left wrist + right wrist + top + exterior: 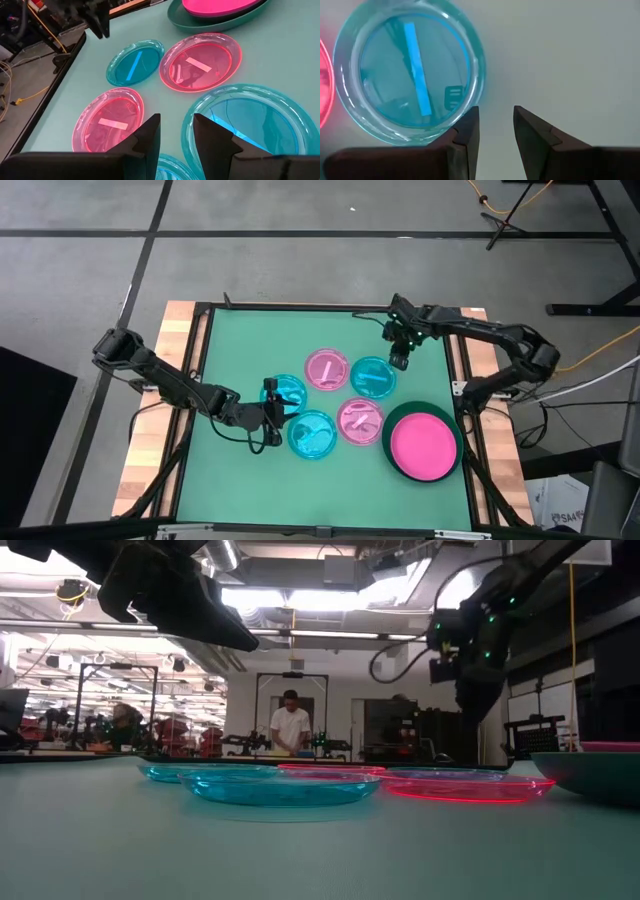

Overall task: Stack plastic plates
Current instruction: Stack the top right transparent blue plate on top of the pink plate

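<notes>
Five small translucent plates lie flat on the green mat: cyan [288,392], pink [327,369], cyan [372,377], pink [359,420], cyan [312,434]. A hot pink plate [424,444] sits in the large dark green plate [390,430] at the right. I cannot make out a dark grey plate. My left gripper [276,416] [176,131] is open and empty, hovering between the two left cyan plates. My right gripper [399,361] [496,125] is open and empty, above the mat just beside the far cyan plate's rim [470,85].
Wooden table edges [180,320] frame the mat. The plates crowd the mat's middle and right, and bare mat shows at the far side [290,330] and near left [230,480]. People stand in the room beyond the table [290,725].
</notes>
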Robot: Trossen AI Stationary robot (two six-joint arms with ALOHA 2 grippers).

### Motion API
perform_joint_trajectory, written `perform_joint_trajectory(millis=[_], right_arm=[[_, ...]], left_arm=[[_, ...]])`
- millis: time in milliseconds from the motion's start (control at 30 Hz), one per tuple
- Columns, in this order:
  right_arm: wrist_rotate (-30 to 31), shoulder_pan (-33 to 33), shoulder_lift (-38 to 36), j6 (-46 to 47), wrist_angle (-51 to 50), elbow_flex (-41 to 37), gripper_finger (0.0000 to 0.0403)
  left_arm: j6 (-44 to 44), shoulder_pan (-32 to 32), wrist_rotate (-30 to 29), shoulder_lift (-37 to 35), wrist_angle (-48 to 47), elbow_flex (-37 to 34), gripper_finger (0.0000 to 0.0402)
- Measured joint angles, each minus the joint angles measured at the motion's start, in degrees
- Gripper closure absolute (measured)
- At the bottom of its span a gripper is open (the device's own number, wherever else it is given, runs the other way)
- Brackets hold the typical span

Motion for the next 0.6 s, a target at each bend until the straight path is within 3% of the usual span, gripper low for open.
perform_joint_trajectory(millis=[267, 600], right_arm=[[-0.3, 0.2, 6.4, -3.3, 3.4, 0.0, 0.0295], [-3.8, 0.2, 8.1, -4.7, 5.6, 0.0, 0.0295]], left_arm=[[0.0, 0.0, 0.0, 0.0, 0.0, 0.0, 0.0292], [-0.2, 0.0, 0.0, 0.0, 0.0, 0.0, 0.0292]])
